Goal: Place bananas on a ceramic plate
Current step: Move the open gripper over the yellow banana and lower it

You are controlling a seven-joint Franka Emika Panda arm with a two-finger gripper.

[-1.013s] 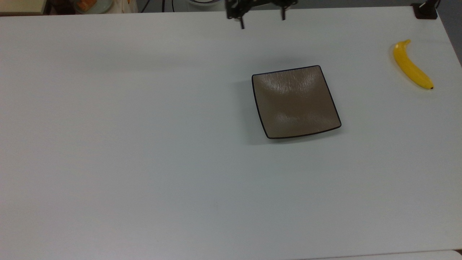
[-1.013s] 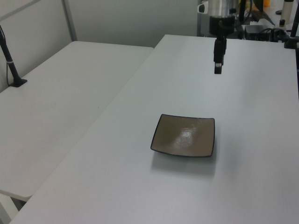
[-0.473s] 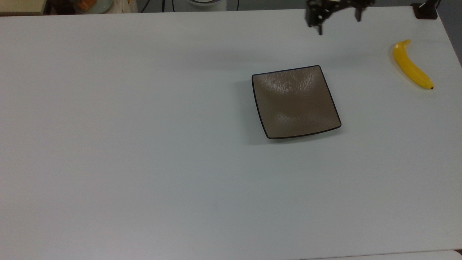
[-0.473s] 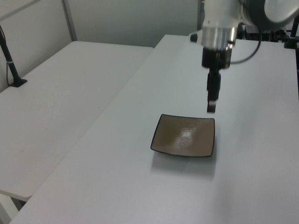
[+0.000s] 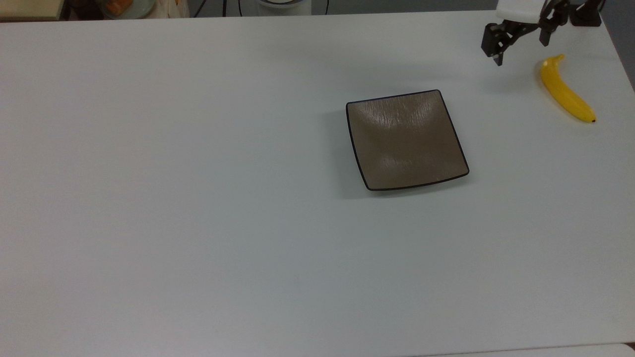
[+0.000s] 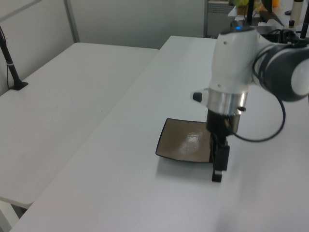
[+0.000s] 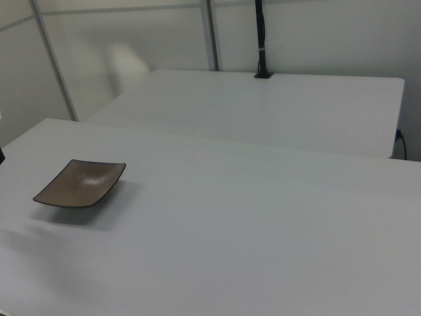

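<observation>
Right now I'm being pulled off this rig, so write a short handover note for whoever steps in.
Gripper: open, holding nothing, hanging above the table just to the top view's left of the banana's stem end.
Banana: lying on the table near the top view's right edge, apart from the plate.
Ceramic plate: flat on the table, nothing on it.
Done: nothing grasped or placed yet.
Left: lower onto the banana, grip it, carry it to the plate, release.

Your gripper [image 6: 218, 166] hangs fingers-down before the ceramic plate's [image 6: 183, 142] right edge on the white table [image 6: 120, 164].
</observation>
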